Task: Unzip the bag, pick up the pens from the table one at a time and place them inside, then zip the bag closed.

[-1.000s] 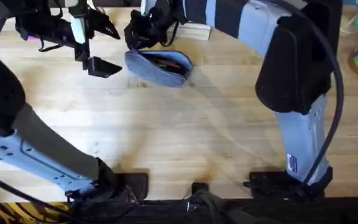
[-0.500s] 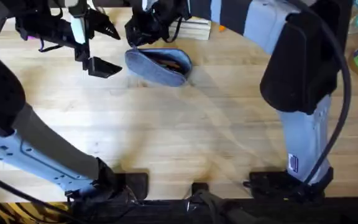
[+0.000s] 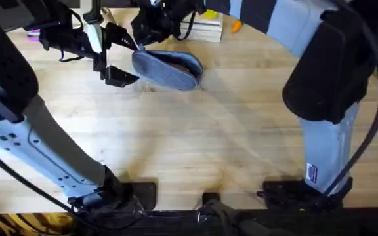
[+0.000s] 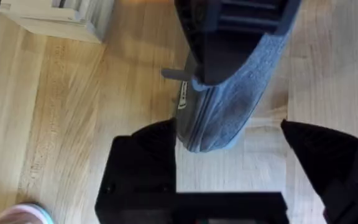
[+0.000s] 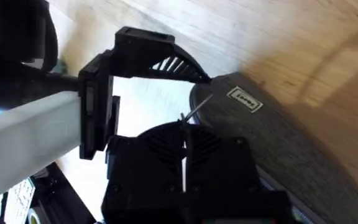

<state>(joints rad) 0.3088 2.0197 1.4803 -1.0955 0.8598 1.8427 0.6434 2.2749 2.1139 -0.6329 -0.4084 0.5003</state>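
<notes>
While the bag (image 3: 168,68) lies lengthwise along the table's (image 3: 195,137) far edge, the open left gripper (image 4: 229,146) straddles its near end and the right gripper (image 3: 151,27), jaws closed, sits over that end.

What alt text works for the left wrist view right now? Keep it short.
The left gripper, fingers open, straddles the rounded end of a grey-blue fabric bag lying on the wooden table. The right gripper, black, sits over the bag's zip line farther along, with a small metal pull sticking out beside it. A pale block rests on the table nearby.
</notes>
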